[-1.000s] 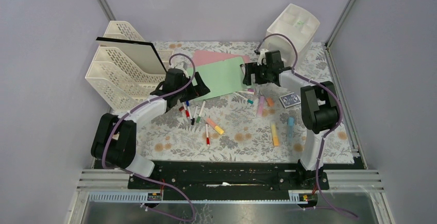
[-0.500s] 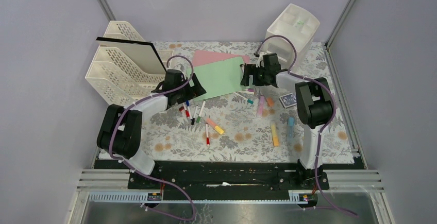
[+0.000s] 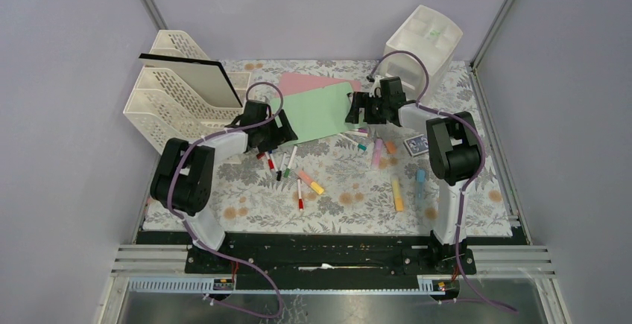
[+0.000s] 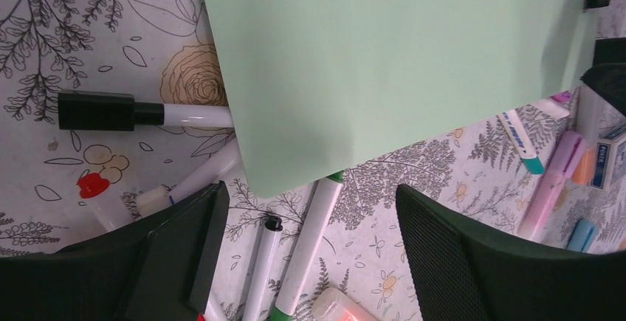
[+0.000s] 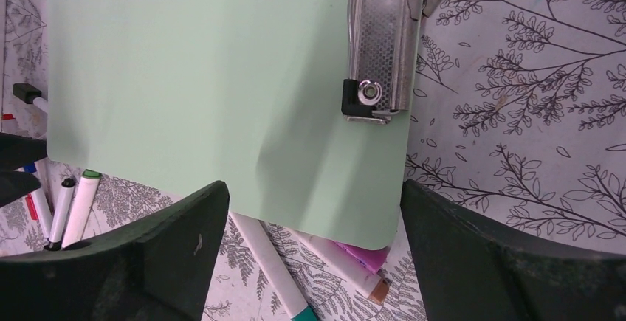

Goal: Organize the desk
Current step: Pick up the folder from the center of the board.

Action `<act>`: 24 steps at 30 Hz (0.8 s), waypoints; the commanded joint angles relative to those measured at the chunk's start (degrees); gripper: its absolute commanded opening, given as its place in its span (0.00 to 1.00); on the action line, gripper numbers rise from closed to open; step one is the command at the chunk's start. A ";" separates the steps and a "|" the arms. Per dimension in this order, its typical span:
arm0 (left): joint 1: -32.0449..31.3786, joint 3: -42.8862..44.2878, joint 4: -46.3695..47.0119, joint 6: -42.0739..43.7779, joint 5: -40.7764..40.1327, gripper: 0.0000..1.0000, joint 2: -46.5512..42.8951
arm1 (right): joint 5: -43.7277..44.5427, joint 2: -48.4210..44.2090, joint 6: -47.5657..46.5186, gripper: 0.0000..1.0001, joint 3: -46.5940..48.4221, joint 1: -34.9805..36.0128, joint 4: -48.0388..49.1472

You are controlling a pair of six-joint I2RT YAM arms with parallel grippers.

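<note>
Left gripper (image 4: 310, 218) and right gripper (image 5: 310, 218) gape wide at near corners of the thin pale-green plastic clipboard (image 3: 317, 112), seemingly light, stiff, slick: pinch its raised edge.

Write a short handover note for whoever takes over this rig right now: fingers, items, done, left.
Left gripper: fingers open over the near left corner of the green sheet, holding nothing.
Right gripper: open over its near right corner.
Markers, highlighters and a card box lie loose on the desk; a pink sheet lies partly under the green one.
One board stands in the file rack.
To do: everything loose.
</note>
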 commanded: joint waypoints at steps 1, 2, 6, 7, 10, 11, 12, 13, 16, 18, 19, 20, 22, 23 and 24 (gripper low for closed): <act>0.24 3.07 -1.14 0.04 0.37 0.87 1.66 | -2.25 0.42 2.54 0.91 0.59 0.00 0.93; 0.23 3.33 -1.50 0.03 0.54 0.87 2.06 | -2.34 0.24 2.82 0.91 0.53 -0.02 1.03; 0.28 3.83 -1.93 -0.20 0.89 0.86 2.78 | -3.06 -0.74 3.99 0.89 0.11 -0.04 1.44; 0.24 3.92 -1.96 -0.27 1.17 0.85 2.84 | -3.30 -1.11 4.35 0.87 -0.17 0.00 1.74; 0.27 4.27 -1.89 -0.68 1.75 0.83 3.05 | -3.75 -2.66 5.36 0.85 -1.28 -0.02 2.70; 0.28 4.35 -1.80 -0.96 1.95 0.82 3.06 | -3.77 -3.23 5.79 0.83 -1.70 -0.04 2.97; 0.24 4.40 -1.75 -1.25 2.18 0.82 3.06 | -3.71 -3.74 6.01 0.83 -2.01 0.00 3.25; 0.23 4.29 -1.44 -1.61 2.40 0.82 3.06 | -3.57 -4.23 6.10 0.82 -2.21 0.00 3.38; 0.32 3.65 -0.23 -3.02 3.19 0.81 2.78 | -3.49 -5.80 6.69 0.79 -2.82 0.00 3.79; 0.33 3.30 0.56 -4.00 3.92 0.80 2.66 | -3.64 -6.85 7.44 0.76 -3.48 0.00 4.42; 0.40 3.08 0.95 -4.71 4.22 0.80 2.55 | -3.51 -7.40 7.75 0.73 -3.83 0.00 4.75; 0.53 2.82 1.71 -5.39 4.69 0.79 2.48 | -3.29 -7.87 7.90 0.70 -4.05 -0.02 4.87; 1.36 1.81 3.46 -7.62 6.35 0.76 2.23 | -2.78 -8.46 7.87 0.68 -4.42 0.00 4.85; 1.75 1.09 5.37 -9.06 7.32 0.75 2.12 | -2.52 -8.79 7.70 0.68 -4.54 0.00 4.88; 2.15 0.21 6.69 -10.40 8.07 0.75 1.97 | -2.33 -8.86 7.59 0.68 -4.72 0.00 4.87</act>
